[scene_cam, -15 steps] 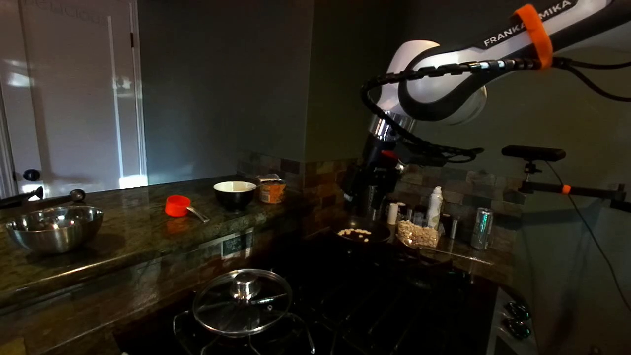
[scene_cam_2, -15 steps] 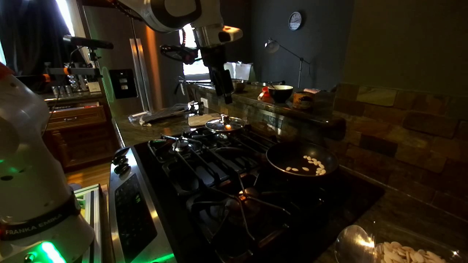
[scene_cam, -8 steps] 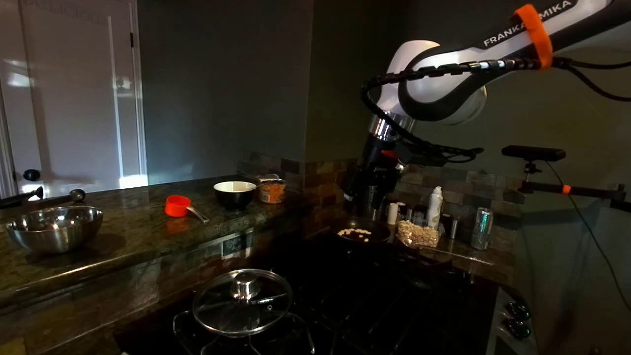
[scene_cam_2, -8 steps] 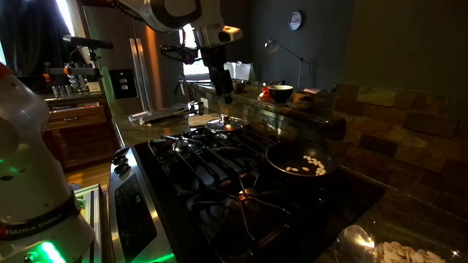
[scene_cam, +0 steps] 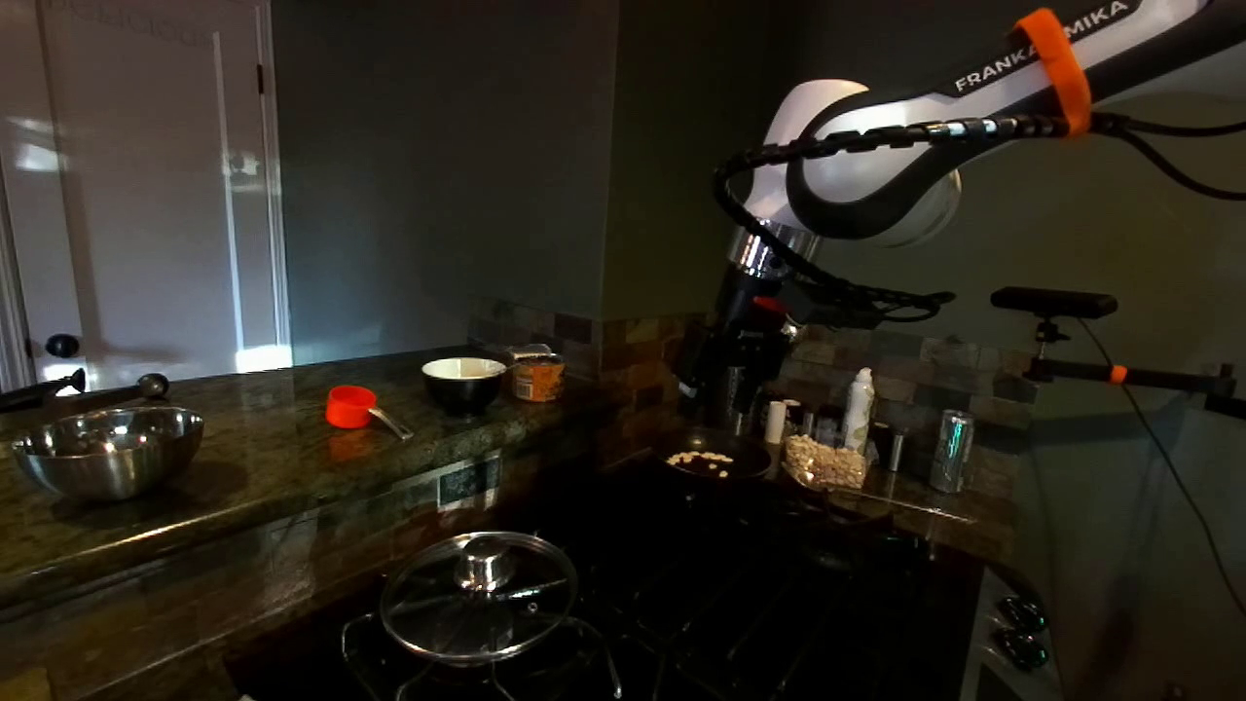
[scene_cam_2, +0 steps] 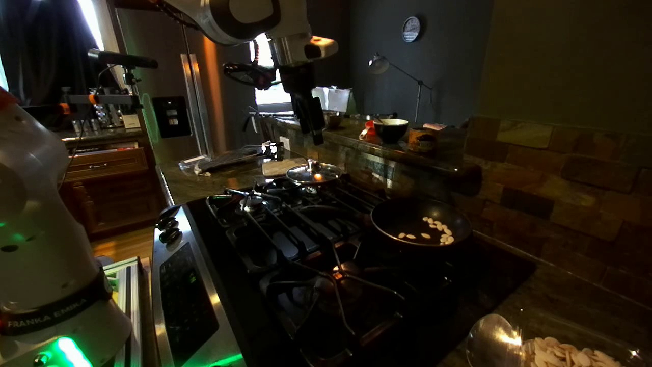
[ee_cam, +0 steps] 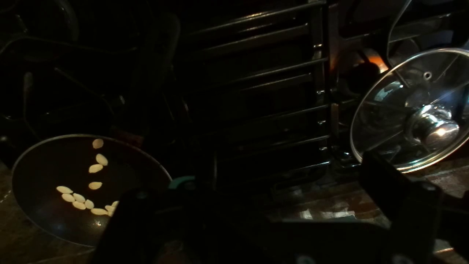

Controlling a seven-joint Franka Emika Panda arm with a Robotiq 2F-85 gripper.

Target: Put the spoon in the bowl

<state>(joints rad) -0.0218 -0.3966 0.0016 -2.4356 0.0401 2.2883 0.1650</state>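
Presently my gripper (ee_cam: 256, 179) is gaping wide and empty, low in the wrist view; the black bowl (scene_cam: 463, 395) is sitting centre-left in an exterior view; I'm not making out the spoon.

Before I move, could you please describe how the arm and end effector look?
The arm is rounded and white with black trim, FRANKA EMIKA lettering, an orange band and a black cable; past a silver collar, the two-fingered end effector is black.
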